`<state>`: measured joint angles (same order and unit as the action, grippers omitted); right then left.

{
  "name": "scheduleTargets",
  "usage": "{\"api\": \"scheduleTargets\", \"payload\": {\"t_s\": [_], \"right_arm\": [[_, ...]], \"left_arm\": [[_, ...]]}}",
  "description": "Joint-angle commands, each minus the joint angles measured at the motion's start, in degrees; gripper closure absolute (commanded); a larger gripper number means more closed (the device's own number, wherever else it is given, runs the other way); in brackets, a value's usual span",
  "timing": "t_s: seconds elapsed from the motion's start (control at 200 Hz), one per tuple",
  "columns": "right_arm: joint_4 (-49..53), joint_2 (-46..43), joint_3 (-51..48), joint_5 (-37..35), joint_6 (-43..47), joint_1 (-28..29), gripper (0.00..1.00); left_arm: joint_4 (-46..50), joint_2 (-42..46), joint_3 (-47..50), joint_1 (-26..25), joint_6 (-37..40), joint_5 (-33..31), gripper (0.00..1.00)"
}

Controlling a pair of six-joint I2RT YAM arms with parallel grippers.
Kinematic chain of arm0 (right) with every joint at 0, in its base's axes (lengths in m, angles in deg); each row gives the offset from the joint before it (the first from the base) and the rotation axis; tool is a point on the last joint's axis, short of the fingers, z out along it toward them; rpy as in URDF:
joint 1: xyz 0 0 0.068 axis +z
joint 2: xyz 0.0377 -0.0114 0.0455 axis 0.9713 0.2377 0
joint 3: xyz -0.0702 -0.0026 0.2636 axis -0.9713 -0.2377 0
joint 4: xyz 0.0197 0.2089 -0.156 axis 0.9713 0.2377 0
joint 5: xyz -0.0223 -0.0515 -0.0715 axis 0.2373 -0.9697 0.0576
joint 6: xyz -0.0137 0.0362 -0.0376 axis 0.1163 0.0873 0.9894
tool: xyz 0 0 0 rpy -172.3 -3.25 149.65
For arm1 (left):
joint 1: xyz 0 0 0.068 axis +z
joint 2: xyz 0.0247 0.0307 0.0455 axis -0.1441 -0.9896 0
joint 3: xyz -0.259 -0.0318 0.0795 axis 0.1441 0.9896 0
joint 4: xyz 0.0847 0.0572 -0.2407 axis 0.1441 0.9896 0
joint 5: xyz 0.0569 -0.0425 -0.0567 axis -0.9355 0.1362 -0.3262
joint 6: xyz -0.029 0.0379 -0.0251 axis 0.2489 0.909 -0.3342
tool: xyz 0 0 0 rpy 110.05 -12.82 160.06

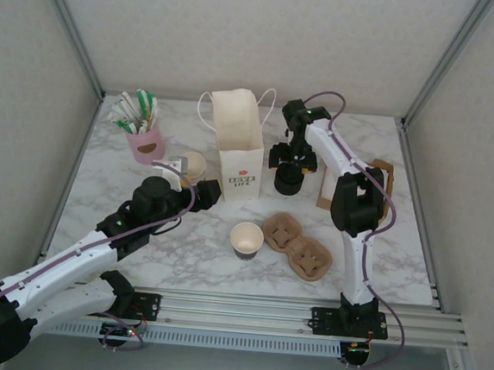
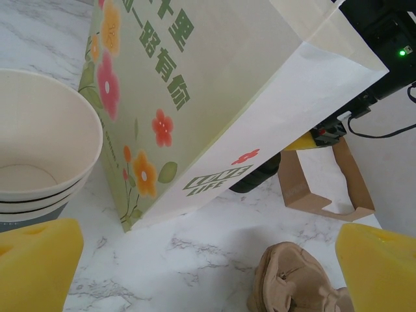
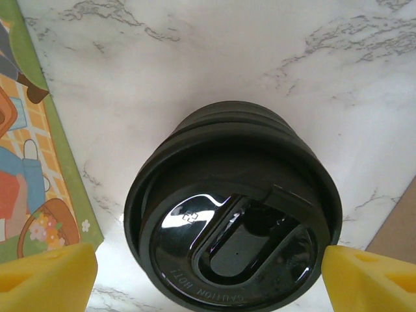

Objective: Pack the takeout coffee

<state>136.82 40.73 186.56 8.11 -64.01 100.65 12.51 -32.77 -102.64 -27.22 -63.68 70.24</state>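
Note:
The takeout coffee is in view. This squat all-black cup topped by a lid (image 3: 231, 208) stands right of the tall flowered paper bag (image 1: 237, 154). My right gripper (image 1: 292, 161) hangs over this cup (image 1: 288, 182). In the right wrist view the right gripper (image 3: 208, 279) is open, its yellow pads (image 3: 45, 279) on either side of the lid and not pressing it. A lidless paper cup (image 1: 247, 237) with a cream inside stands in front of the bag. My left gripper (image 1: 210, 195) is high by the bag's front left corner. In its wrist view the left gripper (image 2: 208, 273) is open, with the flowered bag in view.
A brown pulp cup carrier (image 1: 298, 246) lies right of the lidless cup. Stacked open cups (image 2: 39, 143) stand left of the bag (image 2: 214, 84). A pink cup of straws (image 1: 145, 141) stands at the back left. A brown card holder (image 2: 325, 195) sits behind the right arm.

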Motion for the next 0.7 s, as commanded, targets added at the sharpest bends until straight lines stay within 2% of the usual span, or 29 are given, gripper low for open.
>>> {"api": "scheduleTargets", "payload": {"t_s": [0.0, 0.255, 0.431, 0.696], "right_arm": [[2.7, 1.7, 2.2, -2.3, 0.1, 0.3, 0.11], [3.7, 1.4, 3.1, -5.6, -0.2, 0.4, 0.1], [2.6, 0.2, 2.7, -4.0, -0.3, 0.3, 0.09], [2.3, 1.4, 2.6, -2.2, -0.3, 0.1, 0.13]], "left_arm": [[-1.2, 1.2, 0.0, 0.4, -0.3, 0.6, 0.0], [-1.4, 1.4, 0.1, 0.4, -0.3, 0.5, 0.0], [-1.3, 1.5, 0.1, 0.5, -0.3, 0.7, 0.0], [-1.3, 1.8, 0.1, 0.4, -0.3, 0.7, 0.0]]}}
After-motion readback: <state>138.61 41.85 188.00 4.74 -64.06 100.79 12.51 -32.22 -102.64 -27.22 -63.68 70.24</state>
